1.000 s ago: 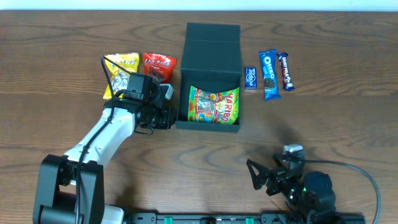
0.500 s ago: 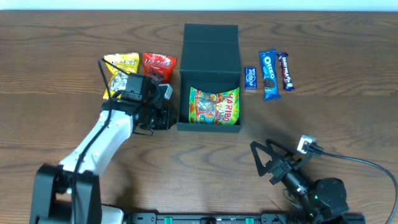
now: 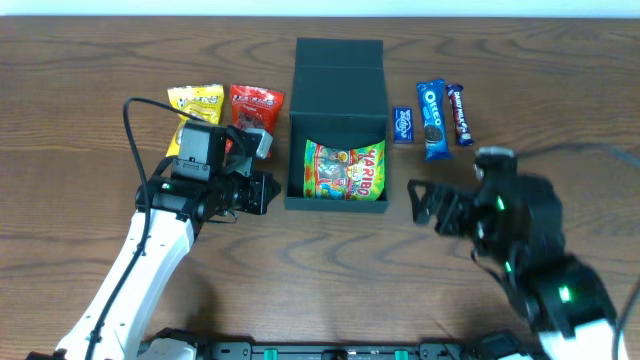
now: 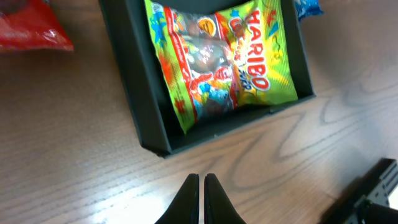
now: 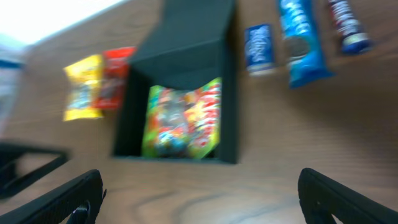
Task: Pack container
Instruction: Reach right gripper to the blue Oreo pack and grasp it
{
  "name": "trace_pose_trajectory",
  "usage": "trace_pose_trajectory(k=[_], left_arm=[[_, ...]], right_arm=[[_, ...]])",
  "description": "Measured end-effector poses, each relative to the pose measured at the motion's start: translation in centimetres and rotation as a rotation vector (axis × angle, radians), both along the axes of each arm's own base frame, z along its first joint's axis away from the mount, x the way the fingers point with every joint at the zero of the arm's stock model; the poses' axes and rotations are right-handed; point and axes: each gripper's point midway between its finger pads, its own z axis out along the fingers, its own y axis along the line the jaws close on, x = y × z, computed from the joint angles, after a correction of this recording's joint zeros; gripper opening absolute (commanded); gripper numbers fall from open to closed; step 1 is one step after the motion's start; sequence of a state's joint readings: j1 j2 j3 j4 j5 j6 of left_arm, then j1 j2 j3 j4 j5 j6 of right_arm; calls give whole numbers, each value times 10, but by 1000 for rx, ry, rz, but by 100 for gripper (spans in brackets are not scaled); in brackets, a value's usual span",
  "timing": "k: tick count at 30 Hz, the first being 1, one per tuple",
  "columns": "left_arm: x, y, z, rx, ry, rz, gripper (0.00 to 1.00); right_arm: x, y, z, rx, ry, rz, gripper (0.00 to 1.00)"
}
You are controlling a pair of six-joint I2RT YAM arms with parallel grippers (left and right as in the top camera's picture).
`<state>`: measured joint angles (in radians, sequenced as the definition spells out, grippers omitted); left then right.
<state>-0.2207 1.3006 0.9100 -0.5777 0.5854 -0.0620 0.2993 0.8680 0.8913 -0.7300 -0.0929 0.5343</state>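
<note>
My left gripper (image 4: 201,182) has its fingers pressed together with nothing between them. It hangs over bare table (image 4: 68,155), just off the near left corner of the container (image 4: 134,93). My right gripper (image 5: 202,186) is spread wide and empty, near the container's right front corner. That view is blurred, so I can't judge how high it sits. The container stands open at mid-table, its lid flap laid back and a Haribo bag (image 3: 344,170) lying inside. Left of it lie a red packet (image 3: 254,105) and a yellow packet (image 3: 195,105). To its right are a small blue packet (image 3: 402,125), an Oreo pack (image 3: 432,118) and a dark bar (image 3: 459,113).
</note>
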Motion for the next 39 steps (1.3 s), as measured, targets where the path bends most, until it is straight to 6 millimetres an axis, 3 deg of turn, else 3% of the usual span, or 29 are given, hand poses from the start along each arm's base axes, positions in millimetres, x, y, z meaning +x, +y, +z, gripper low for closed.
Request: trace_pose_trajectory(k=[8, 13, 16, 21, 31, 39], left_arm=[[-1, -2, 2, -13, -3, -14, 6], [0, -3, 2, -14, -6, -14, 6], [0, -3, 2, -15, -8, -14, 6], [1, -3, 3, -16, -14, -14, 6], [1, -3, 3, -16, -14, -14, 6], [1, -3, 3, -16, -11, -14, 6]], right_arm=[[73, -20, -13, -263, 76, -74, 97], [135, -53, -52, -309, 105, -140, 88], [158, -70, -73, -333, 104, -136, 87], [172, -75, -104, -405, 125, -57, 91], [180, -67, -168, -418, 223, 32, 84], [181, -64, -174, -419, 227, 46, 78]])
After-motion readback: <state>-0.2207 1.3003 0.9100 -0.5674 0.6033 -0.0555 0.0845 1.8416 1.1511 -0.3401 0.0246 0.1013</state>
